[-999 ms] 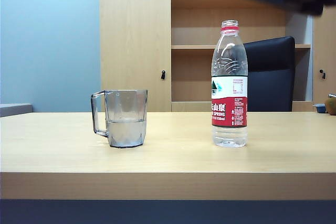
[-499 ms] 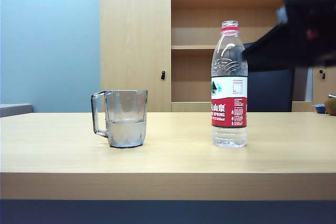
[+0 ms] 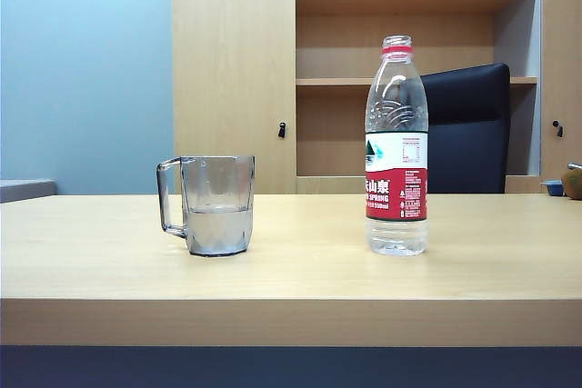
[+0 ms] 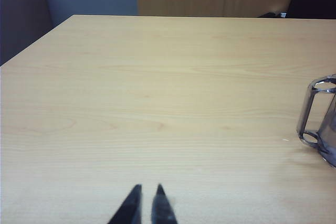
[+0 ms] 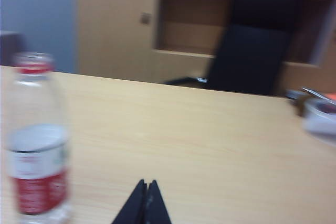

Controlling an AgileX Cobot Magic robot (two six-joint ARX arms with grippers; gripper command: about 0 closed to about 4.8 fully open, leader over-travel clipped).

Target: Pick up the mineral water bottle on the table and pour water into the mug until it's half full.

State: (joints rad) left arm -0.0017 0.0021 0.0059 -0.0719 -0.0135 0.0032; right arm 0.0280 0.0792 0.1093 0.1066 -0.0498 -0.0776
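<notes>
The table [image 3: 291,270] carries the mineral water bottle [image 3: 396,147] upright, right of centre, well apart from the mug [image 3: 211,204], which looks roughly half full of water [image 3: 218,229]. Left gripper [image 4: 146,189] hovers near the front edge, jaws almost closed, empty. Right gripper [image 5: 146,183], blurred, jaws together, empty.

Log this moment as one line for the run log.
mug: upright, partly filled | mineral water bottle: upright, uncapped | left gripper: nearly shut, empty | right gripper: shut, empty
</notes>
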